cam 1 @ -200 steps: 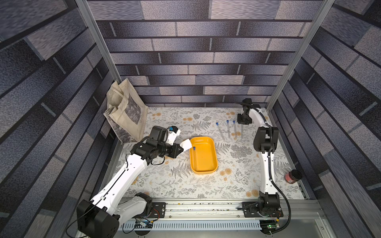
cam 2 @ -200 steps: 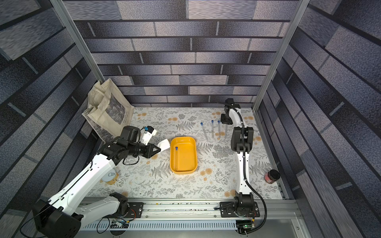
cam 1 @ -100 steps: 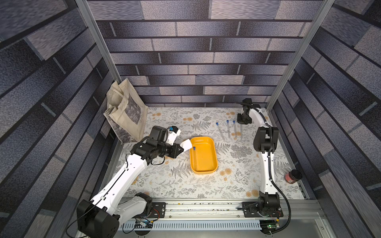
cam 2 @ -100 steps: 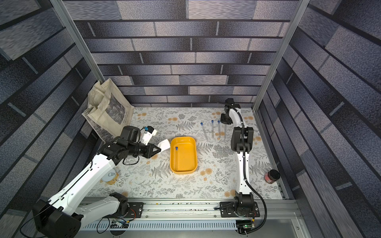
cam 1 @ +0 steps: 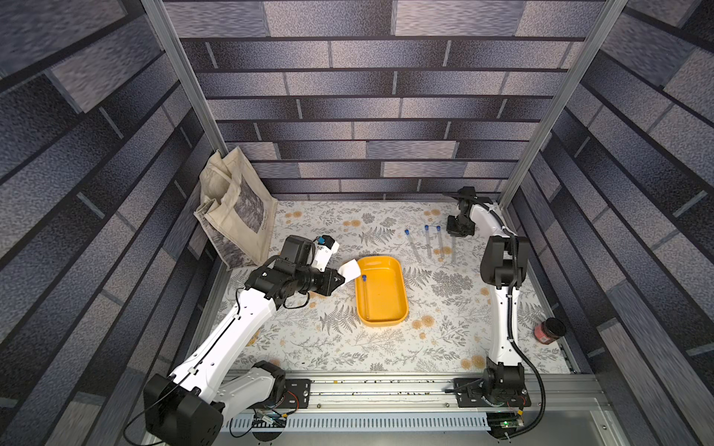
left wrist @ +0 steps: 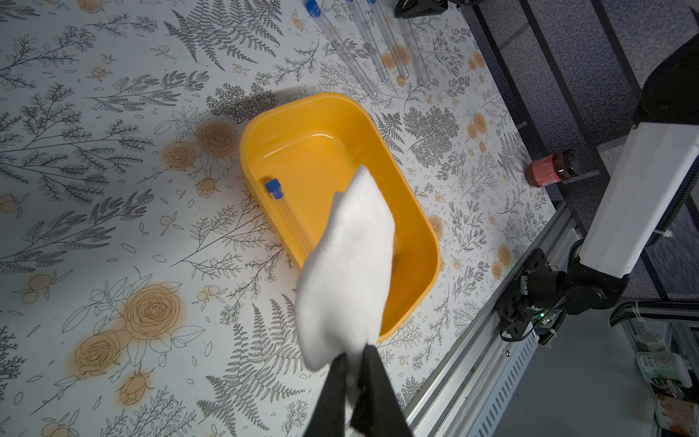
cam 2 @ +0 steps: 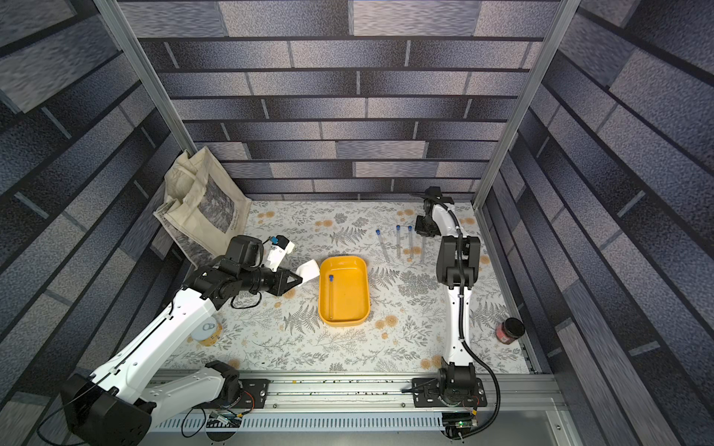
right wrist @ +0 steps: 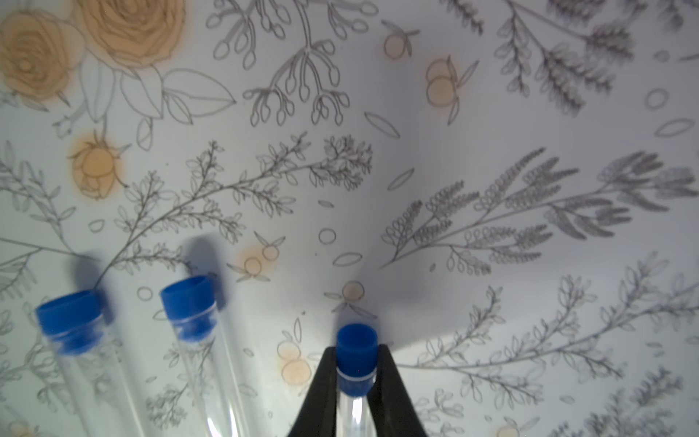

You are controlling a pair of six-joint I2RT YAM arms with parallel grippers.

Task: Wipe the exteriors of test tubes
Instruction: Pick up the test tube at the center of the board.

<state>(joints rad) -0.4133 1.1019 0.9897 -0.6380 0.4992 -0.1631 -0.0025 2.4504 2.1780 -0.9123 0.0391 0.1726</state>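
Observation:
Three capped clear test tubes [cam 1: 428, 242] lie side by side at the back right of the floral table. Just right of them, my right gripper [right wrist: 356, 349] is shut on the blue cap of a further test tube [right wrist: 357, 340] that rests on the table; in a top view the gripper [cam 1: 458, 231] hides that cap. One more test tube [left wrist: 289, 213] lies along the left wall of the yellow tray [cam 1: 403, 305]. My left gripper [left wrist: 354, 353] is shut on a folded white cloth [left wrist: 348, 265], held above the tray's far-left corner.
A canvas tote bag [cam 1: 235, 216] leans in the back left corner. A red jar [cam 1: 548, 330] stands at the right edge, and a small tin [cam 2: 206, 332] sits under my left arm. The metal rail [cam 1: 386, 386] runs along the front.
My right gripper's jaws have closed onto the blue cap of the rightmost test tube. The left arm and cloth have not moved.

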